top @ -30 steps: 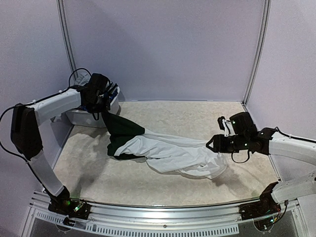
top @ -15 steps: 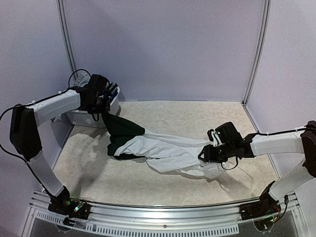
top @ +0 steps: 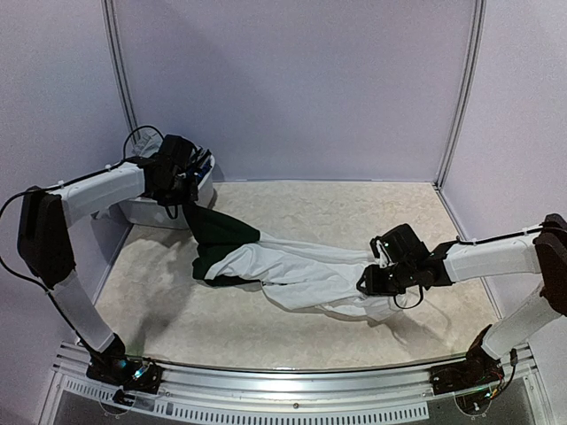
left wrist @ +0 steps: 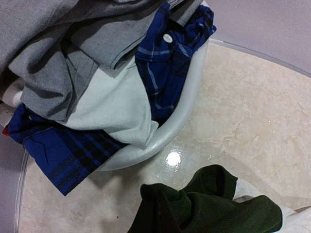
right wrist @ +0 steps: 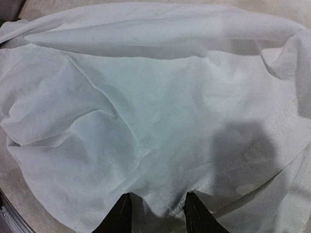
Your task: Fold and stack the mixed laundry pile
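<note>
- Pale lilac walls (top: 292,88) close in a beige marbled table (top: 354,208), with both arm bases at its near edge.
- At the far left corner I see a white plastic basket (top: 133,212), its rim against the left wall.
- My left wrist camera looks into that basket. A grey T-shirt (left wrist: 53,53) lies on top, a blue plaid piece (left wrist: 165,73) spills over the rim, and a white piece (left wrist: 114,107) sits between them.
- The left gripper (top: 186,197) hangs just at the basket's right end. I cannot see its fingers in the wrist view, but from above the cloth is drawn up in a peak to it, so I read it as clamped on the garment.
- That garment is the white T-shirt with dark green sleeves (top: 301,274). Its green end is lifted under the left gripper, just beside the basket.
- From there the shirt runs rightward across the middle of the table. The white body lies crumpled and creased on the surface.
- The right gripper (right wrist: 156,213) sits low over the shirt's right end, its arm reaching in from the right side.
- In my right wrist view both black fingertips (right wrist: 121,213) stand apart, so the jaws are parted. White cloth fills the view beneath and between them, and I cannot tell whether the tips touch it.
</note>
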Motion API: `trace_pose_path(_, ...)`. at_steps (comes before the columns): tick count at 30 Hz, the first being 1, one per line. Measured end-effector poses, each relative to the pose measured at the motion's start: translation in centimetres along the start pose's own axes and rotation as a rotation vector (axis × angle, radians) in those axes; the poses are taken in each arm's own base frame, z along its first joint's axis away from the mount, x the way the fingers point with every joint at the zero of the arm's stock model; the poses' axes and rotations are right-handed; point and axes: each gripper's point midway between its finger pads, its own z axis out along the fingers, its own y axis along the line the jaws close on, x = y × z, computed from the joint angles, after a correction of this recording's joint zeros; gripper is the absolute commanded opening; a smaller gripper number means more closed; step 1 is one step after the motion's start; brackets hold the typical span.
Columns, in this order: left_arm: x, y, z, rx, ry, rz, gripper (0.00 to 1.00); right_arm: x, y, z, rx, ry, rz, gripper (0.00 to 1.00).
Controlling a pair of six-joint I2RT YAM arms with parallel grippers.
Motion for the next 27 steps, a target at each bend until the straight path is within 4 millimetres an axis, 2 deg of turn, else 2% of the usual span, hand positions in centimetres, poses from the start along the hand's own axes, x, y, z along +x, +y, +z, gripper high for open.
trace_pose_path(10,0.1,0.0,0.1,0.001,0.000,-0.001,0.00,0.2,-1.2,0.7,0.059,-0.003,0.005,0.03)
trace_pose_path(16,0.0,0.0,-0.1,0.005,-0.006,-0.004,0.00,-0.2,-1.4,-0.1,0.080,-0.020,0.000,0.01)
trace_pose_path(19,0.0,0.4,-1.1,0.013,-0.020,-0.014,0.00,-1.3,-1.0,-1.5,0.083,-0.052,-0.007,0.01)
trace_pose_path(22,-1.2,0.7,-3.5,0.037,-0.065,-0.035,0.00,-3.1,-0.2,-3.4,0.087,-0.104,-0.022,0.01)
trace_pose_path(24,-2.3,0.9,-5.5,0.061,-0.108,-0.051,0.00,-4.6,0.6,-5.2,0.082,-0.149,-0.031,0.01)
trace_pose_path(27,-3.6,1.2,-8.5,0.094,-0.163,-0.070,0.00,-7.4,2.0,-9.4,0.066,-0.247,-0.049,0.01)
